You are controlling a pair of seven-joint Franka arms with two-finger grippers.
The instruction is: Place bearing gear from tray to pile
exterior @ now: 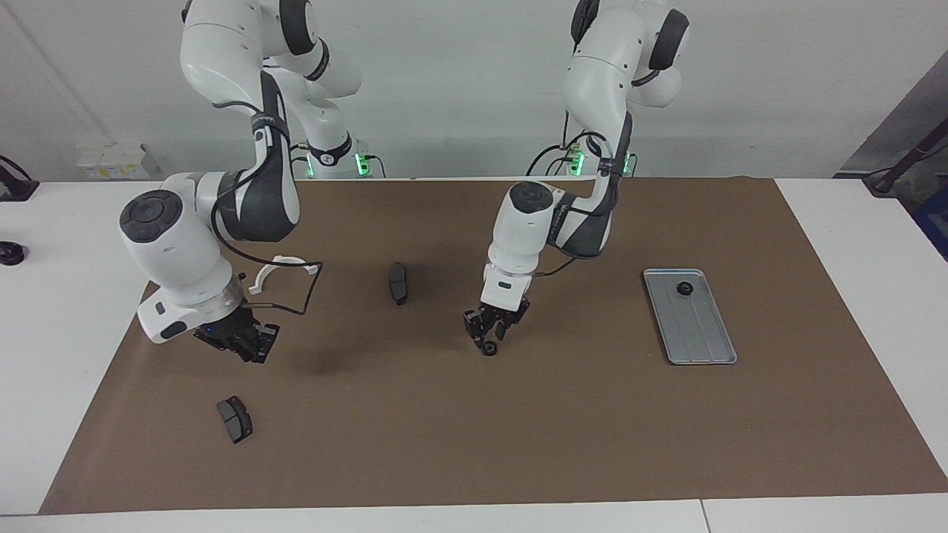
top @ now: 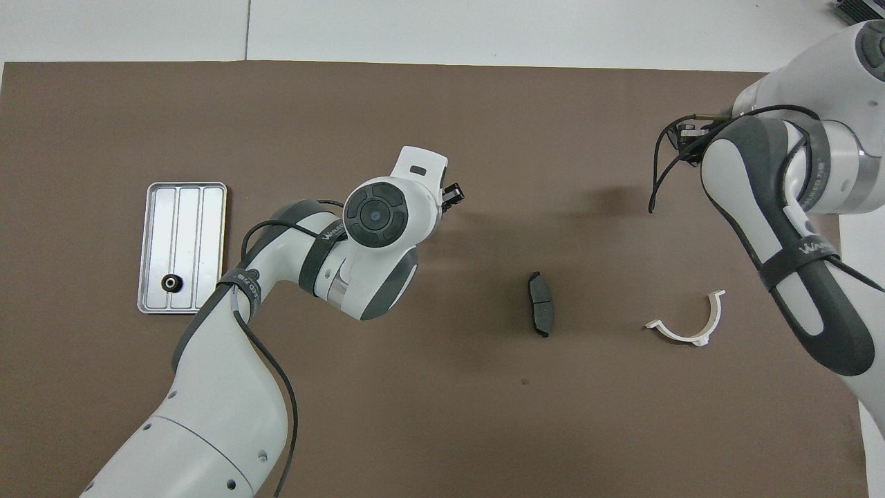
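The silver tray (exterior: 696,333) (top: 182,207) lies toward the left arm's end of the mat, with one small black bearing gear (exterior: 685,289) (top: 171,282) in its corner nearest the robots. My left gripper (exterior: 489,334) (top: 453,195) is low over the middle of the mat, open, and a second black gear (exterior: 489,349) rests on the mat right under its tips. The pile's parts lie spread out: a brake pad (exterior: 398,283) (top: 541,312), a white half-ring bracket (exterior: 285,265) (top: 684,326) and another brake pad (exterior: 235,419). My right gripper (exterior: 242,343) hangs shut above the mat near that second pad, most likely holding something small.
A brown mat (exterior: 518,429) covers most of the white table. A small black object (exterior: 10,253) sits on the bare table at the right arm's end. The right arm's cable loops down over the bracket.
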